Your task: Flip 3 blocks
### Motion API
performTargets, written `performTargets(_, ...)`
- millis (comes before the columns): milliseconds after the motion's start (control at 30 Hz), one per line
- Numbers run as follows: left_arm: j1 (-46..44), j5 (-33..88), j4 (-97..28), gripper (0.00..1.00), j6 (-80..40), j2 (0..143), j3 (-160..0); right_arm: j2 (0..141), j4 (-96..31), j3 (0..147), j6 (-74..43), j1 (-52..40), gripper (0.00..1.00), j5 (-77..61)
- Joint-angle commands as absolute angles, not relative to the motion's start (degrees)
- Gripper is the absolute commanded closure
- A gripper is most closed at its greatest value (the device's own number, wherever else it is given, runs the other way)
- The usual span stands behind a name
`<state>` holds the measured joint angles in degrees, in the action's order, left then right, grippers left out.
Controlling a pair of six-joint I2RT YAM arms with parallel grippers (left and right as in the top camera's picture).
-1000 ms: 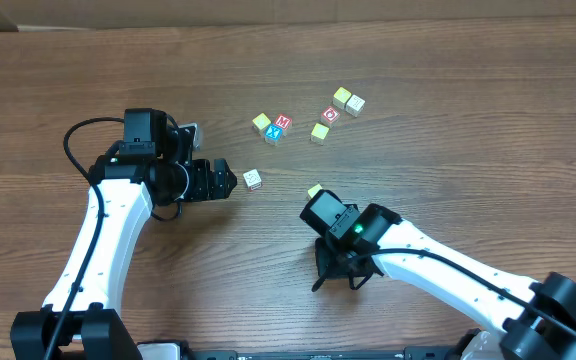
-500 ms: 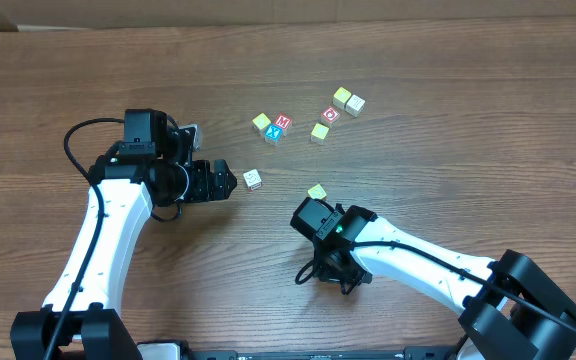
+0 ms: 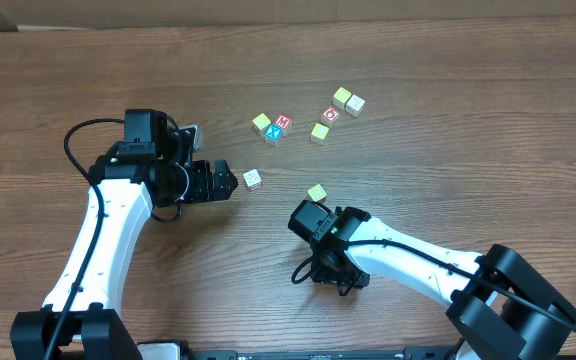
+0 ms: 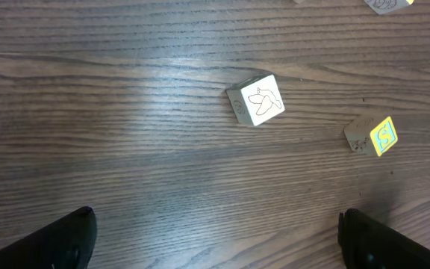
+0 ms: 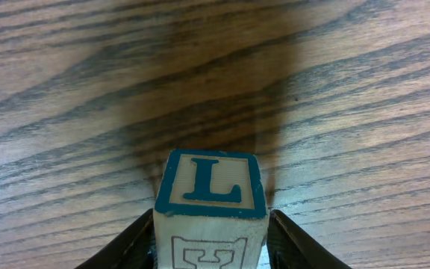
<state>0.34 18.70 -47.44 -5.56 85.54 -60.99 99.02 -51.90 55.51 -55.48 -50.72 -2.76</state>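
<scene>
The right pincer (image 5: pixel 211 223) has one finger on each side of the L block (image 5: pixel 209 196). This block has a blue-green letter L in a frame. It looks like it sits on the tabletop (image 5: pixel 66 90), right at the tips of this pincer. The fingers are very near its sides. I cannot tell if they squeeze it or just stand next to it. I think they stand there because a grip on two sides lets the arm tip the block onto a new face.

The left pincer (image 3: pixel 228 181) is wide apart and holds nothing. Its two dark fingertips (image 4: pixel 77 233) hang well above the tabletop. The drawing block (image 4: pixel 256 99) lies a little way in front of it, out in the clear and not touched. It has a thin line picture on top. I think the fingers are spread so they can slide in around this block next. The S block (image 4: pixel 372 136), with a yellow face, lies in front of it too, off to one side.

The other blocks (image 3: pixel 320 131) lie in a loose bunch, far past both pincers. The red M cube (image 3: pixel 283 122) sits among them, but it is not one to flip.
</scene>
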Motion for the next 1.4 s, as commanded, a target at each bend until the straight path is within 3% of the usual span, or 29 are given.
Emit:
performTargets(0, -0.1, 19.5, -47.7, 0.02, -4.6, 86.0, -60.5, 99.0, -51.5, 55.5, -56.0, -51.1, 0.53, -2.6)
performTargets(400, -0.1, 19.5, -47.7, 0.02, -4.3, 86.0, -60.5, 94.1, -57.3, 60.7, -55.5, -51.0, 0.43, 5.0)
performTargets(500, -0.1, 19.5, -47.6, 0.02, -4.2, 86.0, -60.5, 92.1, -60.3, 63.5, -54.7, -51.0, 0.38, 6.7)
performTargets(567, -0.1, 19.5, -47.5, 0.02, -4.2, 86.0, -60.5, 90.9, -61.3, 65.4, -53.0, -51.0, 0.26, 6.6)
performTargets(833, -1.8, 19.5, -47.3, 0.1, -4.3, 86.6, -60.5, 86.5, -66.4, 72.5, -52.0, -51.0, 0.25, 7.1)
performTargets(1033, -9.5, 19.5, -45.6, 0.11, -6.9, 89.5, -60.5, 80.7, -72.4, 80.1, -47.5, -51.0, 0.25, 8.5)
performTargets(1167, -16.4, 19.5, -41.2, 0.1, -11.4, 92.1, -60.5, 74.6, -75.9, 85.2, -45.6, -51.0, 0.2, 9.4)
performTargets(1367, -26.4, 19.5, -32.3, 0.0, -4.8, 98.4, -60.5, 64.9, -77.7, 87.5, -40.0, -51.0, 0.15, 4.3)
